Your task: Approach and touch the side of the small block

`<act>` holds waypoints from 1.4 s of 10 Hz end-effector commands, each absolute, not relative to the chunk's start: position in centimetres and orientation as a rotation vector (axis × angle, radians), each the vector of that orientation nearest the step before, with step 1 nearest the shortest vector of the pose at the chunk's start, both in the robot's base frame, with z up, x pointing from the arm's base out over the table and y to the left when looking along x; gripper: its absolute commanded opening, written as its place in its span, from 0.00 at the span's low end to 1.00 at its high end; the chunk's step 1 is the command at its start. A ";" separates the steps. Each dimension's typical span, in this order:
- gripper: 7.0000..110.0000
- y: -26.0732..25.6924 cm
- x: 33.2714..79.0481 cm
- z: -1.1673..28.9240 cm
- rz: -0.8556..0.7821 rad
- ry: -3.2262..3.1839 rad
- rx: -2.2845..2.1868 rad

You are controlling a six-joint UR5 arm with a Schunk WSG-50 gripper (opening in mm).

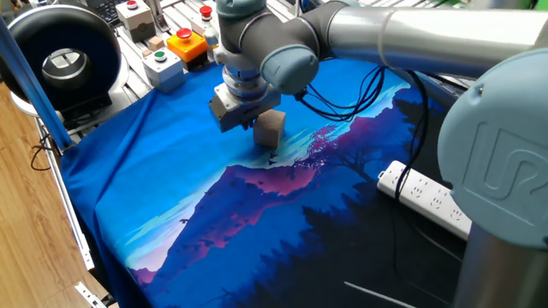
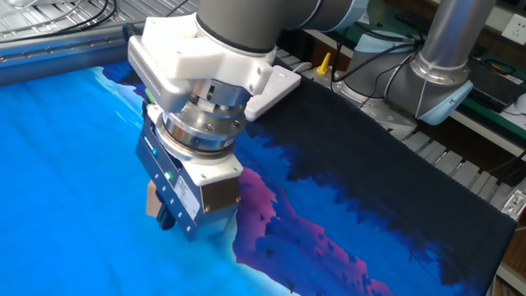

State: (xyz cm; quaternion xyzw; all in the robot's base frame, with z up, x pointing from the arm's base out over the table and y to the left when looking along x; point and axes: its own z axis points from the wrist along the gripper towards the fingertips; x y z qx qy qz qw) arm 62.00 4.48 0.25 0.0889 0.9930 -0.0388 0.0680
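We see the small block (image 1: 271,128) on the blue cloth (image 1: 171,188), right up against the gripper (image 1: 240,122), apparently touching its side. From the other fixed view only a sliver of block (image 2: 153,200) shows behind it. Finger state: we cannot tell.

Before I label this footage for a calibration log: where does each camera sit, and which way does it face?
One fixed view: high, off one table corner, looking down across the blue cloth at the small block, button boxes and power strip; shows the arm's joints and gripper.
The other fixed view: raised and close, facing the robot's pedestal; the wrist and gripper fill it, the block mostly hidden.
Shared: cloth, gripper, block.
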 end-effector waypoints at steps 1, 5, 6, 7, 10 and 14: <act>0.00 9.5 60.7 0.5 0.197 3.056 0.346; 0.00 9.1 59.9 5.8 0.283 3.133 0.346; 0.00 6.3 59.5 7.1 0.086 3.134 0.242; 0.00 6.9 59.2 9.4 0.093 3.130 0.264; 0.00 8.6 59.7 12.6 0.126 3.112 0.246; 0.00 8.1 61.1 11.8 0.091 3.058 0.187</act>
